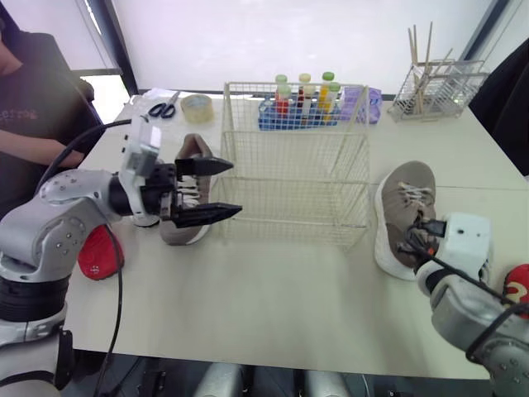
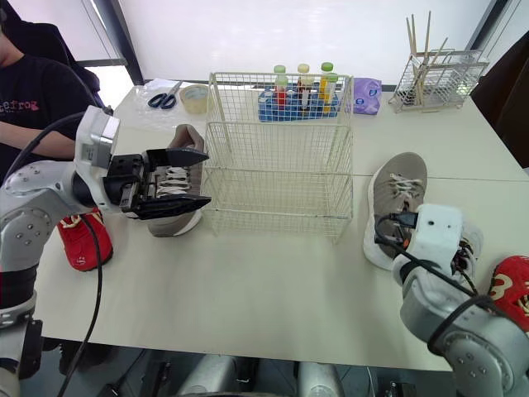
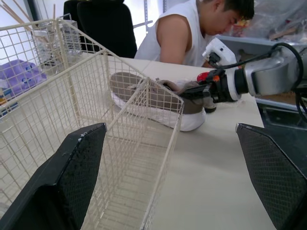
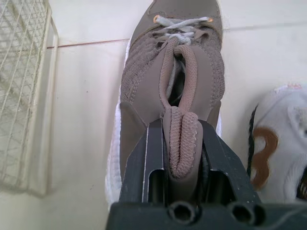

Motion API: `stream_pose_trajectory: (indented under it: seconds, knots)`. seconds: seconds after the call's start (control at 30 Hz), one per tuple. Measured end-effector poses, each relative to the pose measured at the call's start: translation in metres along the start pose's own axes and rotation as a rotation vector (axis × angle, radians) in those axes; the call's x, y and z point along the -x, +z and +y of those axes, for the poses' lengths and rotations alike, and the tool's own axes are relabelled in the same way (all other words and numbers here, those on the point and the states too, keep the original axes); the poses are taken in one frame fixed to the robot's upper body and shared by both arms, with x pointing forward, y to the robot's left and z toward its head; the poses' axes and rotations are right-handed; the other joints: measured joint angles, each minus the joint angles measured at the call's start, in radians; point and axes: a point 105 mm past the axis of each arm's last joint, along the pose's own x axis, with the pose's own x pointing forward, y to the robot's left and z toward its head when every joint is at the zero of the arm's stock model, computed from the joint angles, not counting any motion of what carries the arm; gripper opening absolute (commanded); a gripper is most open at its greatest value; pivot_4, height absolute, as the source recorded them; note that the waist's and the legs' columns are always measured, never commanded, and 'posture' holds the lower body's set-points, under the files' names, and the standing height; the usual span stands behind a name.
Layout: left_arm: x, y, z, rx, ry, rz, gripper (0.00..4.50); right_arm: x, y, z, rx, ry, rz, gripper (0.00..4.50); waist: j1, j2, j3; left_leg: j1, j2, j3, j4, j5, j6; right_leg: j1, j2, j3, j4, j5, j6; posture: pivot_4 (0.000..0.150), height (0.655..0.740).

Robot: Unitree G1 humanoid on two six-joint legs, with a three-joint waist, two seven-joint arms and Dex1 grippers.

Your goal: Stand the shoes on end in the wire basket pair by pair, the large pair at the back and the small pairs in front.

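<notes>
Two brown shoes, two red shoes and two white shoes lie on a pale table (image 1: 273,289) around a single wire basket (image 1: 293,157), none of them inside it. The left gripper (image 1: 219,188) hovers with its two black fingers spread wide, one above the other, just beside the basket's left wall and in front of the left brown shoe (image 1: 194,149), which lies flat against that side. The right gripper (image 4: 181,132) is clamped on the heel collar of the right brown shoe (image 1: 405,203), which rests sole-down to the right of the basket, toe pointing away from the robot. One white shoe (image 4: 283,148), marked in brown, sits just beside it on the outer side. One red shoe, the left red shoe (image 1: 97,252), lies at the table's left edge near the left arm; the right red shoe (image 2: 512,285) lies at the right edge. Behind the basket stand one blue rack of bottles (image 1: 302,99), one pair of scissors (image 1: 163,107), one roll of tape (image 1: 197,106) and one wire rack of sticks (image 1: 434,87). A person in a dark shirt (image 1: 33,99) sits at the left.
</notes>
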Motion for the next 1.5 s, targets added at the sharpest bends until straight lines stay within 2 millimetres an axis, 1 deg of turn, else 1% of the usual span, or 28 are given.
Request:
stream_pose_trajectory:
  seconds: [0.03,0.1,0.17,0.3,0.33,0.37,0.43,0.5,0.57,0.63,0.7,0.77,0.83,0.9,0.97,1.07,1.13,1.23,1.3,1.4,1.5]
  knots:
    - [0.001,0.0,0.002,0.0,0.006,0.0,4.5,-0.002,0.014,-0.003,0.004,-0.009,-0.045,0.19,0.001,0.001,0.001,-0.001,0.0,0.0,0.0,0.0,0.0,0.0,0.0,0.0,0.0,0.0,0.0,0.15,0.74]
    - [0.003,0.001,0.007,-0.005,0.021,-0.004,4.5,-0.003,0.05,-0.006,0.014,-0.019,-0.169,0.19,0.002,0.001,0.001,-0.001,0.0,0.0,-0.002,0.0,0.0,0.001,0.0,0.0,0.0,0.001,0.003,0.15,0.74]
    - [0.003,0.005,0.012,-0.019,0.029,-0.012,4.5,-0.003,0.082,-0.007,0.042,-0.017,-0.27,0.19,0.003,0.001,0.001,-0.001,0.0,0.0,-0.004,0.001,-0.001,0.0,0.0,0.0,0.0,0.001,0.003,0.15,0.74]
    - [0.004,0.012,0.019,-0.044,0.033,-0.032,4.5,-0.008,0.149,-0.009,0.098,0.038,-0.465,0.19,0.0,0.001,0.001,-0.001,0.0,0.001,-0.006,0.001,-0.001,0.0,0.0,0.0,-0.002,0.002,0.003,0.15,0.74]
    - [0.005,0.013,0.021,-0.04,0.038,-0.033,4.5,-0.008,0.163,-0.007,0.115,0.073,-0.511,0.19,-0.001,0.001,0.001,-0.001,0.0,0.001,-0.007,0.001,-0.001,0.0,0.0,0.0,-0.002,0.002,0.003,0.15,0.74]
    - [0.005,0.014,0.024,-0.038,0.046,-0.036,4.5,-0.006,0.179,0.0,0.153,0.139,-0.571,0.19,-0.003,0.001,0.001,-0.001,0.0,0.001,-0.008,0.001,-0.001,0.0,0.0,0.0,-0.002,0.002,0.003,0.15,0.74]
    - [0.006,0.019,0.03,-0.041,0.056,-0.043,4.5,0.002,0.202,0.015,0.263,0.303,-0.682,0.19,-0.013,0.001,0.001,-0.001,0.0,0.002,-0.01,0.001,-0.002,-0.001,0.0,0.0,-0.003,0.002,0.003,0.15,0.74]
    - [0.009,0.025,0.034,-0.045,0.069,-0.052,4.5,0.015,0.215,0.032,0.421,0.476,-0.785,0.19,-0.02,0.0,0.002,-0.001,0.0,0.002,-0.011,0.001,-0.002,-0.001,0.0,0.0,-0.004,0.002,0.003,0.15,0.74]
    - [0.013,0.03,0.038,-0.041,0.084,-0.051,4.5,0.028,0.22,0.047,0.579,0.619,-0.875,0.19,-0.024,0.0,0.002,-0.001,0.0,0.002,-0.011,0.002,-0.003,-0.001,-0.001,0.0,-0.005,0.002,0.004,0.15,0.74]
    - [0.019,0.033,0.04,-0.017,0.097,-0.051,4.5,0.033,0.224,0.056,0.736,0.71,-0.943,0.19,-0.03,0.0,0.002,-0.001,0.0,0.004,-0.011,0.003,-0.004,-0.002,-0.001,0.001,-0.005,0.002,0.004,0.15,0.74]
    - [0.028,0.038,0.042,0.004,0.116,-0.053,4.5,0.033,0.23,0.059,0.881,0.752,-1.0,0.19,-0.032,0.0,0.003,-0.001,0.0,0.005,-0.011,0.003,-0.004,-0.002,-0.001,0.001,-0.004,0.002,0.004,0.15,0.74]
    - [0.038,0.046,0.041,0.013,0.14,-0.049,4.5,0.035,0.233,0.063,1.067,0.77,-1.067,0.19,-0.032,-0.001,0.003,-0.001,0.0,0.005,-0.012,0.003,-0.005,-0.004,-0.001,0.002,-0.003,0.002,0.004,0.15,0.74]
    - [0.046,0.052,0.04,0.021,0.163,-0.05,4.5,0.037,0.229,0.068,1.23,0.797,-1.112,0.19,-0.031,-0.001,0.003,-0.001,0.0,0.005,-0.012,0.003,-0.005,-0.004,-0.001,0.002,-0.003,0.002,0.004,0.15,0.74]
    - [0.052,0.057,0.039,0.034,0.182,-0.056,4.5,0.034,0.219,0.076,1.371,0.84,-1.137,0.19,-0.029,-0.001,0.003,-0.001,0.001,0.005,-0.012,0.003,-0.006,-0.004,-0.001,0.002,-0.003,0.002,0.004,0.15,0.74]
    - [0.056,0.059,0.039,0.04,0.197,-0.053,4.5,0.028,0.212,0.081,1.452,0.876,-1.148,0.19,-0.027,-0.001,0.003,-0.001,0.001,0.005,-0.012,0.003,-0.006,-0.004,-0.001,0.003,-0.003,0.002,0.004,0.15,0.74]
    - [0.063,0.064,0.039,0.035,0.228,-0.052,4.5,0.025,0.205,0.089,1.524,0.92,-1.193,0.19,-0.026,-0.001,0.003,-0.001,0.001,0.005,-0.012,0.004,-0.007,-0.005,-0.001,0.003,-0.002,0.002,0.004,0.15,0.74]
    - [0.065,0.063,0.039,0.038,0.239,-0.043,4.5,0.028,0.207,0.096,1.541,0.932,-1.262,0.19,-0.026,-0.001,0.003,-0.001,0.001,0.005,-0.012,0.004,-0.007,-0.005,-0.001,0.003,-0.002,0.002,0.004,0.15,0.74]
    - [0.068,0.055,0.039,0.059,0.256,-0.018,4.5,0.036,0.212,0.101,1.57,0.919,-1.362,0.19,-0.026,-0.001,0.003,-0.001,0.001,0.005,-0.012,0.004,-0.007,-0.005,-0.001,0.004,-0.002,0.002,0.004,0.15,0.74]
    - [0.074,0.049,0.04,0.072,0.283,0.007,4.5,0.037,0.214,0.101,1.574,0.908,-1.399,0.19,-0.026,-0.001,0.004,-0.001,0.001,0.005,-0.012,0.004,-0.007,-0.005,0.0,0.004,-0.002,0.002,0.003,0.15,0.74]
    - [0.086,0.045,0.043,0.072,0.334,0.031,4.5,0.036,0.213,0.102,1.571,0.909,-1.416,0.19,-0.025,-0.001,0.004,-0.001,0.001,0.005,-0.012,0.004,-0.008,-0.006,0.0,0.004,-0.001,0.002,0.003,0.15,0.74]
    - [0.089,0.046,0.045,0.056,0.349,0.024,4.5,0.037,0.212,0.104,1.574,0.917,-1.423,0.19,-0.023,-0.001,0.004,-0.001,0.001,0.006,-0.012,0.004,-0.008,-0.007,0.0,0.005,0.0,0.002,0.003,0.15,0.74]
